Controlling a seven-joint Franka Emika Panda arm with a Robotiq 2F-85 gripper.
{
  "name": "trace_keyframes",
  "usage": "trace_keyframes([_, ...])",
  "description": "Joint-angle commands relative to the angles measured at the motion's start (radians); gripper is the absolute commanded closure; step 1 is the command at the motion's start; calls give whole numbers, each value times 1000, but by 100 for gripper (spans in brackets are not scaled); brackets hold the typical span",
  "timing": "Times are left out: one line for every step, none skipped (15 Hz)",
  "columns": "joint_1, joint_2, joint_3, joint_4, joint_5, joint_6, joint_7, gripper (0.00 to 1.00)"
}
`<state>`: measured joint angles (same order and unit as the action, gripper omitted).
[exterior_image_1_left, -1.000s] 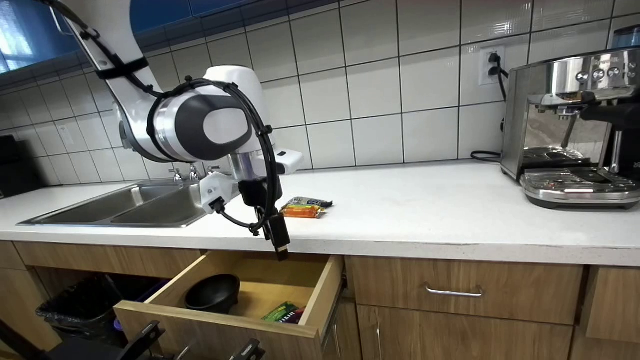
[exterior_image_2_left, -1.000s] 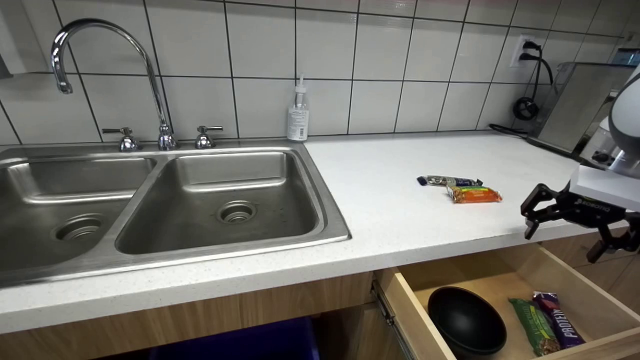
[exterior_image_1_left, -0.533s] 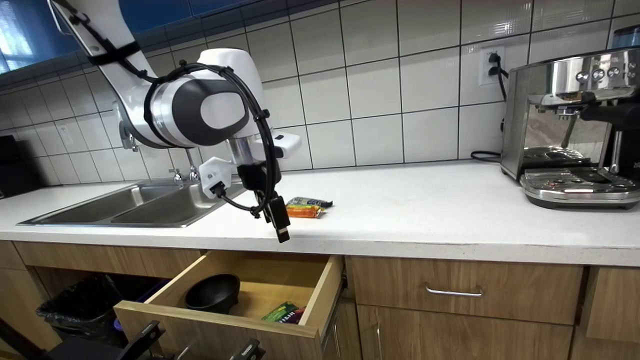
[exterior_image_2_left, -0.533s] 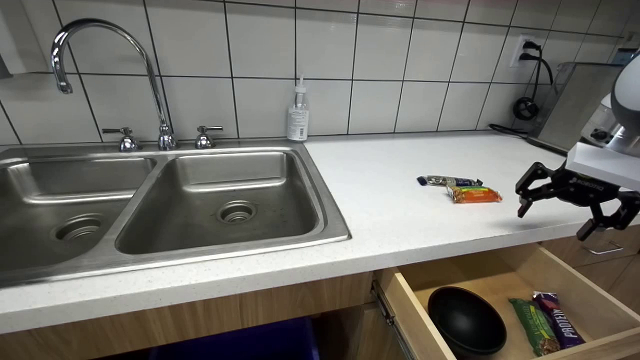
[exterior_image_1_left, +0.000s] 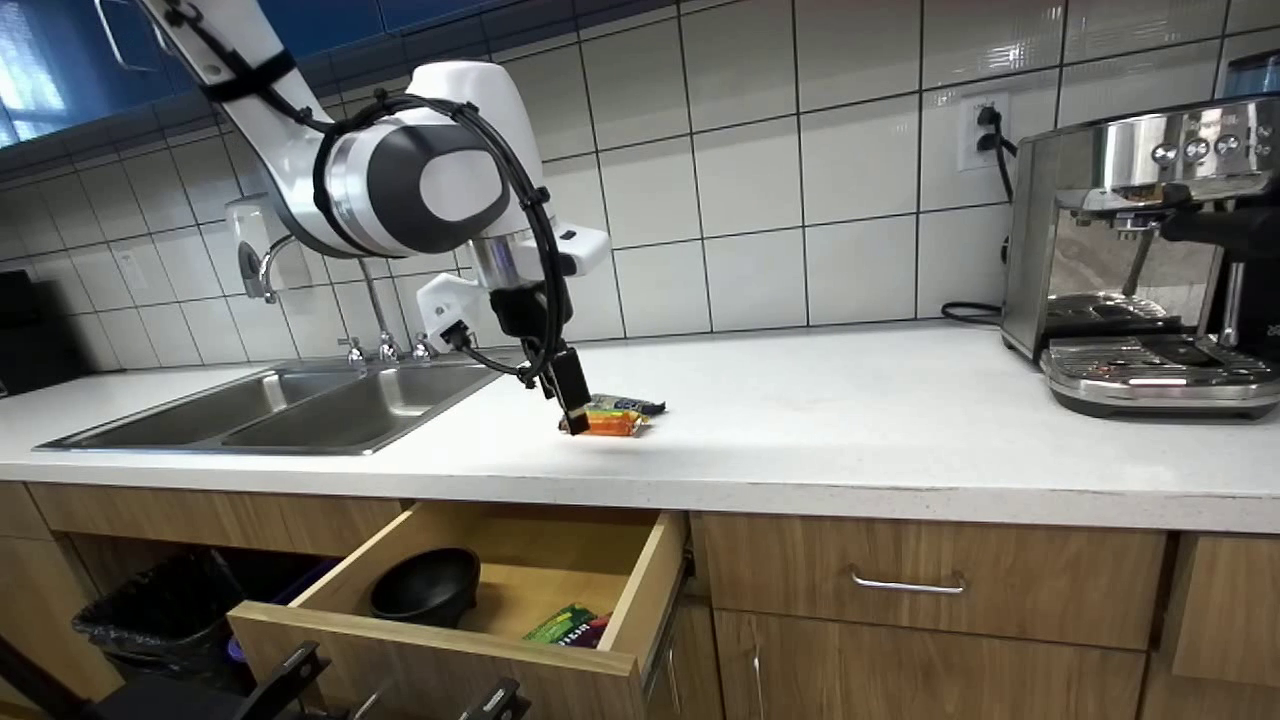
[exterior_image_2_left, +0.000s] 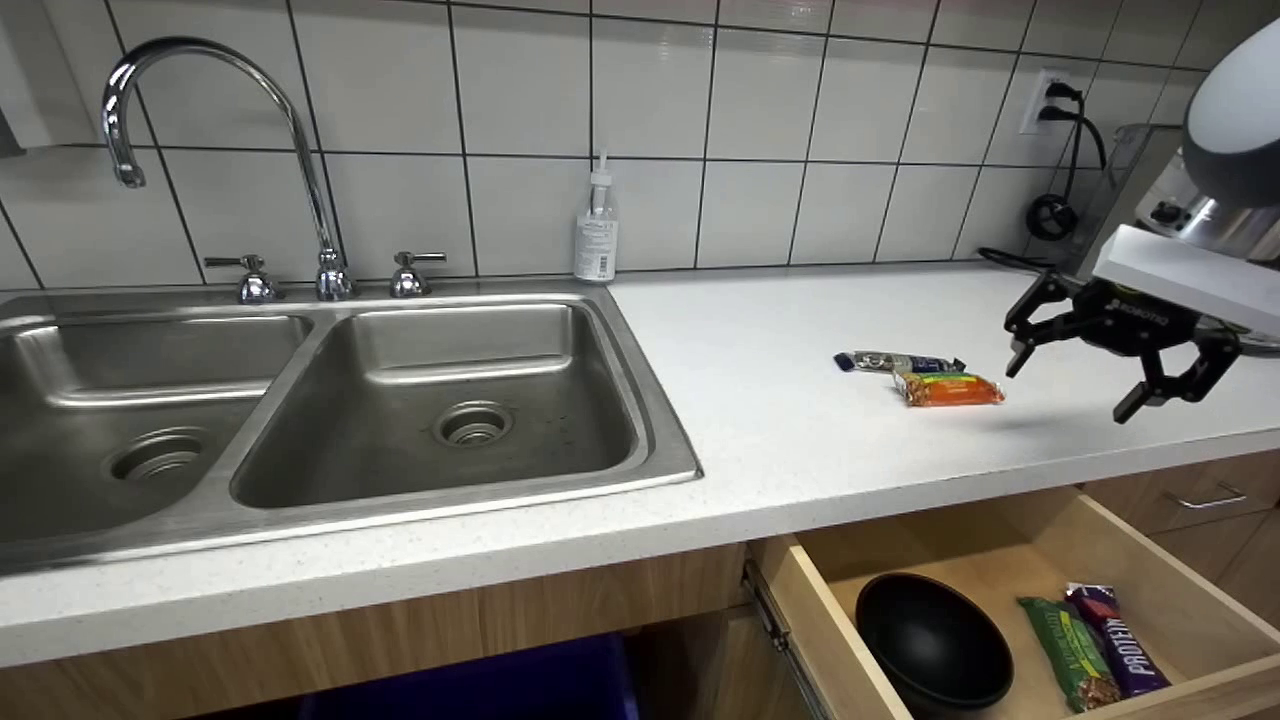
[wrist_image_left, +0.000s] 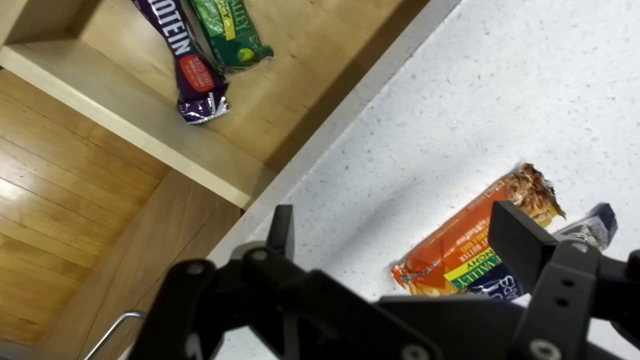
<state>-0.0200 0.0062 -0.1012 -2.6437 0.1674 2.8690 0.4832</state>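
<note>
Orange granola bar: it is the thing nearest me, lying flat on the white counter, and right behind it lies a slim bar with dark blue ends; whether the two wrappers touch I cannot tell. My gripper hangs tilted in the air above the counter, near the orange wrapper but apart from it, over a soft shadow on the white top. My fingers are spread wide; in the wrist view one of them crosses in front of the orange wrapper. Below the counter's front edge a drawer stands open, with a black bowl in it and, side by side, a green bar and a purple bar marked PROTEIN. Well away from me, a steel sink with two basins is set into the counter, and a clear bottle stands at its back corner. In an exterior view an espresso machine stands on the counter too.
</note>
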Motion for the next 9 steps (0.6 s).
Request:
trace_keyframes([-9,29,22,92,45,-68,-23,0])
trace_keyframes([-9,41,23,115,50,-78,-22,0])
trace_keyframes([-9,57,25,139,53,-88,-18,0])
trace_keyframes([-8,72,26,159,52,-93,-8,0])
trace_keyframes([-7,91,26,184,52,-104,-5,0])
trace_keyframes([-6,109,25,207,50,-111,0,0])
trace_keyframes([-4,131,24,232,45,-121,8,0])
trace_keyframes([-2,151,22,254,44,-128,12,0])
trace_keyframes([1,174,20,280,38,-139,20,0])
